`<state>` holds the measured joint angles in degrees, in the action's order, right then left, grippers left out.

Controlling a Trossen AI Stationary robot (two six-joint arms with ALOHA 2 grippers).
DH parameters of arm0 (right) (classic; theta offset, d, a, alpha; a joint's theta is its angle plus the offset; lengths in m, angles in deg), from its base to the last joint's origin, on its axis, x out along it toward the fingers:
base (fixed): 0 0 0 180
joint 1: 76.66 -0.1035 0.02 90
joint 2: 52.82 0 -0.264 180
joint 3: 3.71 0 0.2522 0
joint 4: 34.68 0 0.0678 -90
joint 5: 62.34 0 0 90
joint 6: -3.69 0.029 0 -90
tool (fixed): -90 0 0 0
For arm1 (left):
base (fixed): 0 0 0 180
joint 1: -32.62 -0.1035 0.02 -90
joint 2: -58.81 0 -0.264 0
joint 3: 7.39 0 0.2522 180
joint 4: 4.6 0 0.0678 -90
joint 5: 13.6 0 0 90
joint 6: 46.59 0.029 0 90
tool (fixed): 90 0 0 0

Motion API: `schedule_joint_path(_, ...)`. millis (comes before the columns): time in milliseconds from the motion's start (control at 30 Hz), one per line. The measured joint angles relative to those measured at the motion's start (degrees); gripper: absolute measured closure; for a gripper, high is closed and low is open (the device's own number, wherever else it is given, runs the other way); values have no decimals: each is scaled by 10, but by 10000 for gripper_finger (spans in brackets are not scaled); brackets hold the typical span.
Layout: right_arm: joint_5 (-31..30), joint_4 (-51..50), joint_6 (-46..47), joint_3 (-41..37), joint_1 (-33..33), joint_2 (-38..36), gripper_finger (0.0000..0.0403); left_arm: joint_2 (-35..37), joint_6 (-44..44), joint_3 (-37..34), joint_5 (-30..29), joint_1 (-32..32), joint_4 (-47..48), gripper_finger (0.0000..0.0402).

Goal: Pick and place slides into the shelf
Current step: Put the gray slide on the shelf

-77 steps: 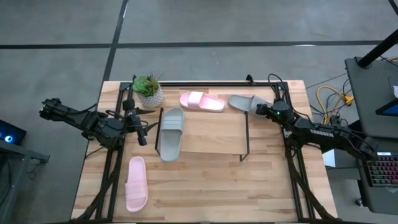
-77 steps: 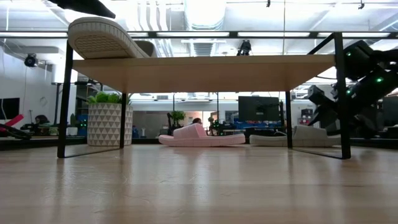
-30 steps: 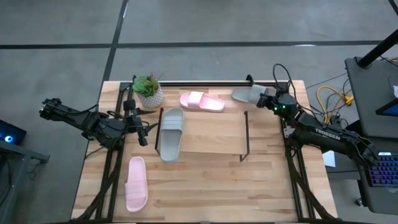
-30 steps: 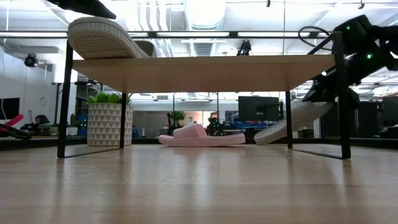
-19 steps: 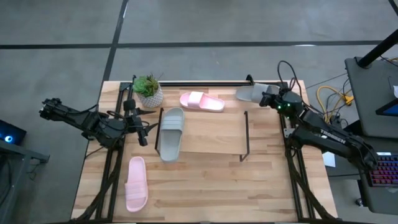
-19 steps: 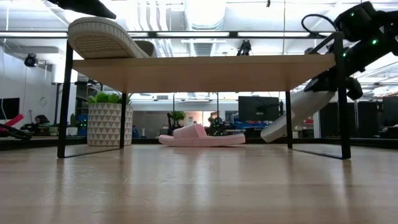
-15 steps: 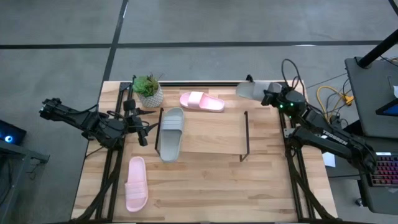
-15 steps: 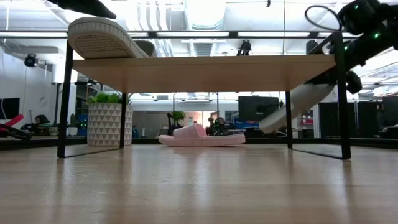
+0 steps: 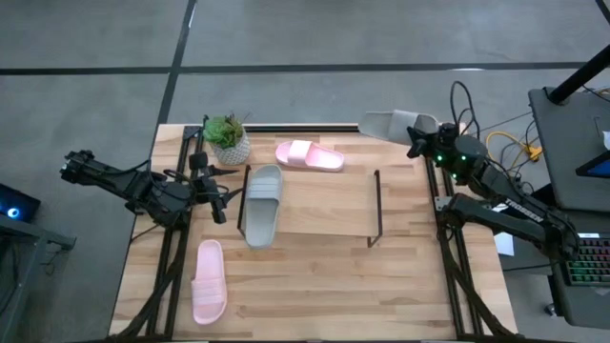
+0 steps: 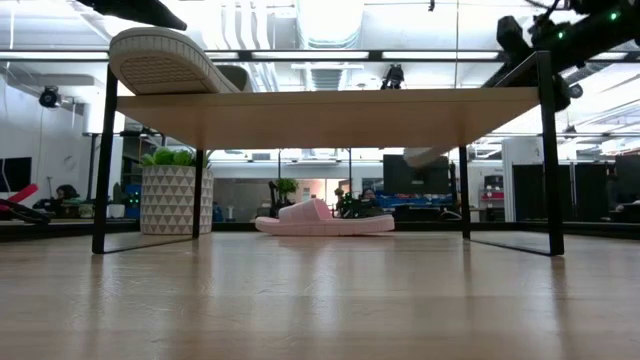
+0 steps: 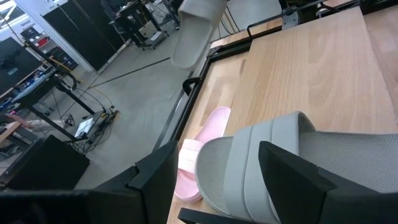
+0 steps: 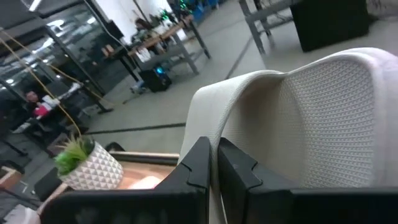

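Wooden table (image 9: 315, 286) | right gripper (image 9: 416, 140) clamped on 1 grey slide (image 9: 393, 124), aloft beyond shelf (image 9: 324, 202), toe pointing right | left gripper (image 9: 217, 198) parted beside shelved grey slide (image 9: 261, 203) | right arm nearer

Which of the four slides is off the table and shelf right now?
The grey slide held in the right claw at the table's far right corner. The other grey slide rests on the shelf; both pink slides lie on the table.
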<state>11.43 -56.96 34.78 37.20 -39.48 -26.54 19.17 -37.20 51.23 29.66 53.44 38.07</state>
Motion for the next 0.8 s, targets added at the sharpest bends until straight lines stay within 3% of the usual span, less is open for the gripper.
schedule_joint_path(400, 48, 14, -54, 75, -33, 0, 392, 0, 0, 0, 0, 0, -34, 194)
schedule_joint_path(567, 90, 40, -60, 80, -72, 0, 392, -6, 0, 0, 0, 0, -56, 194)
schedule_joint_path(800, 87, 83, -91, 76, -143, 0, 392, -26, -29, 1, 9, 0, -132, 194)
